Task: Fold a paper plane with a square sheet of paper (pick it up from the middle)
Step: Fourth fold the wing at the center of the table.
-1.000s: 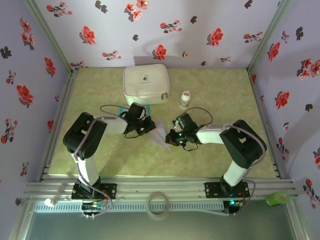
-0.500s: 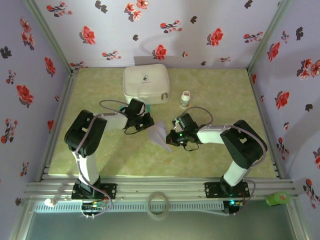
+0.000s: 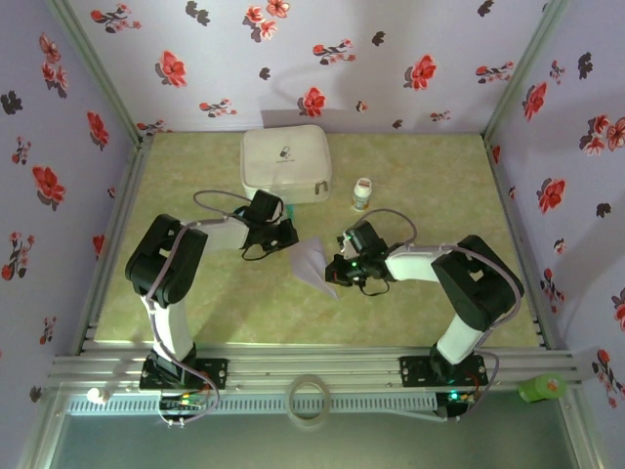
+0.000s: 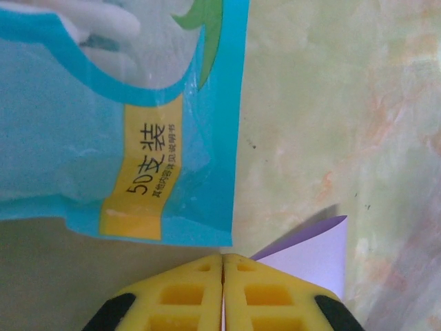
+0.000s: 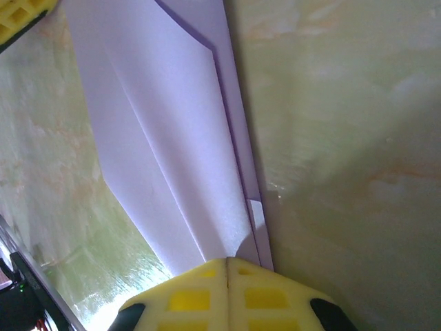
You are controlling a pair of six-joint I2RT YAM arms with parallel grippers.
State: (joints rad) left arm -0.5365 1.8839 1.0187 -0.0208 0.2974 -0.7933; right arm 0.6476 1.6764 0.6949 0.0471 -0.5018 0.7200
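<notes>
We see the plane (image 3: 312,262) partly folded, creased, lying mid tabletop (image 3: 439,186). Our left hand (image 4: 222,269) is together, empty, just beside it; right hand (image 5: 227,270) together on its edge. Wing folds likely left.

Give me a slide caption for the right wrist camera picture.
Right gripper, fingers closed, touching the near end of the folded lavender paper plane on the mottled green table.
</notes>
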